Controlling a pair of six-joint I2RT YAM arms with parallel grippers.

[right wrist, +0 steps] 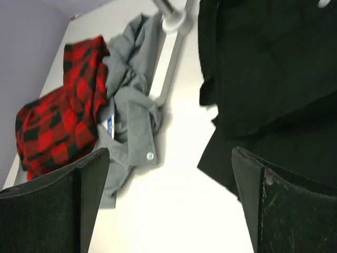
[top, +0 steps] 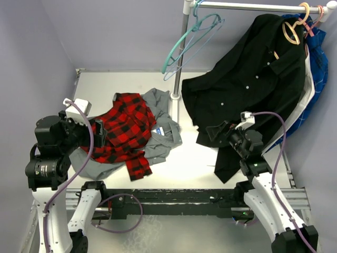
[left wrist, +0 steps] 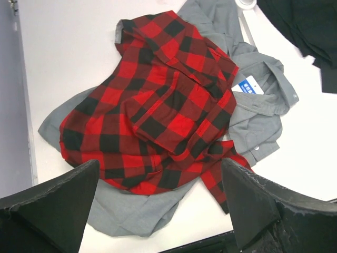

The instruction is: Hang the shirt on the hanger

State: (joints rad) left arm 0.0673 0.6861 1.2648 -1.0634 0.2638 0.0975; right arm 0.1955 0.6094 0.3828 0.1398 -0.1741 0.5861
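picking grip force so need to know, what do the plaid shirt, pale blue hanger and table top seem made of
Plaid shirt: soft woven cloth, likely flannel; matte, crumpled in loose folds.
Pale blue hanger: thin, smooth frame, probably plastic or coated wire; too slim to tell.
Table top: hard, smooth white surface with slight sheen; laminate or painted, cannot tell which.

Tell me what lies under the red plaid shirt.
A grey shirt lies under the plaid shirt, showing at its edges on the table. Anything else beneath is covered.
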